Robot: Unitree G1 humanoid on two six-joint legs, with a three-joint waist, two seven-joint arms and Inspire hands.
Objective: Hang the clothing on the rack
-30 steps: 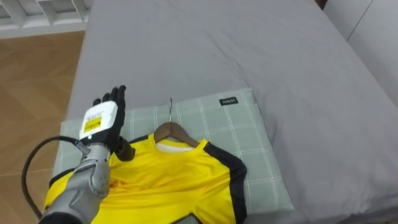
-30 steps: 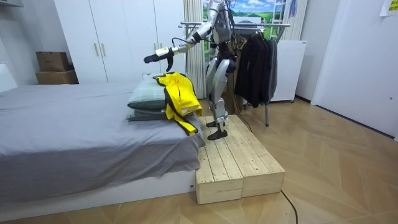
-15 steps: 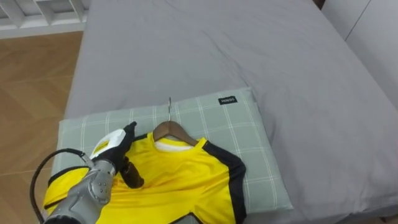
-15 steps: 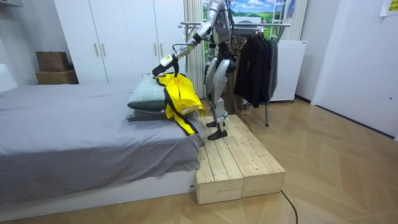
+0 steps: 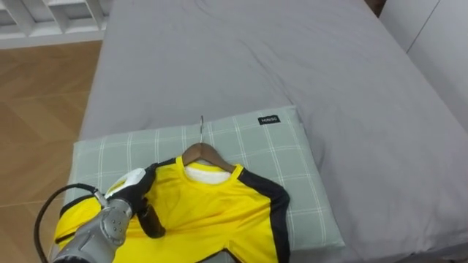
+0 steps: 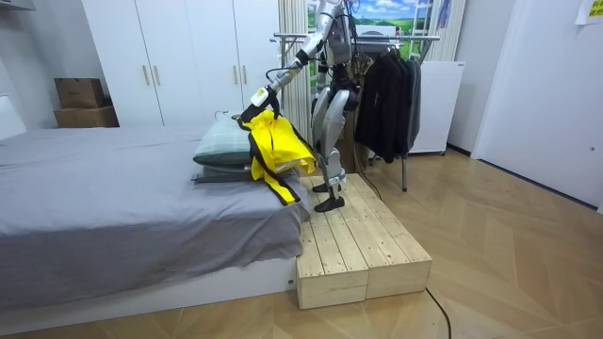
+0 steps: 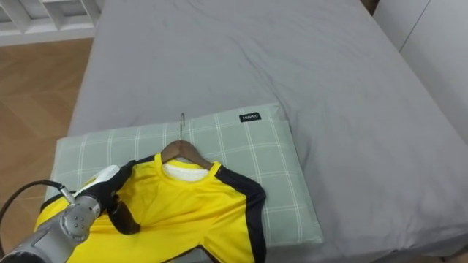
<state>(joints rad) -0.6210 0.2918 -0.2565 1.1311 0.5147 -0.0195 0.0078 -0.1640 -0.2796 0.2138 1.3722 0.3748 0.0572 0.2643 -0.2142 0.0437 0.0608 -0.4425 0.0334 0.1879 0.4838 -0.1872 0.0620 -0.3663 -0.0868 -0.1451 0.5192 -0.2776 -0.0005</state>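
Note:
A yellow shirt (image 5: 212, 208) with black trim lies on a wooden hanger (image 5: 203, 152), whose metal hook points toward the far side of the bed. Both rest on a green checked pillow (image 5: 278, 153) at the near edge of the grey bed (image 5: 292, 58). My left hand (image 5: 131, 191) sits at the shirt's left shoulder, thumb curled on top of the cloth and fingers tucked under its edge. In the room view the same left hand (image 6: 256, 99) is at the top of the shirt (image 6: 271, 141), which hangs down over the bed's end.
I stand on a wooden platform (image 6: 358, 235) at the bed's end. Behind me is a clothes rack (image 6: 396, 38) hung with dark clothes (image 6: 386, 94). White wardrobes (image 6: 170, 56) and cardboard boxes (image 6: 80, 102) stand at the back. Wood floor (image 5: 36, 109) lies left of the bed.
My left hand came down from above the pillow, fingers outstretched, onto the shirt's left shoulder and is still open there. In the room view the shirt's top has shifted slightly toward me.

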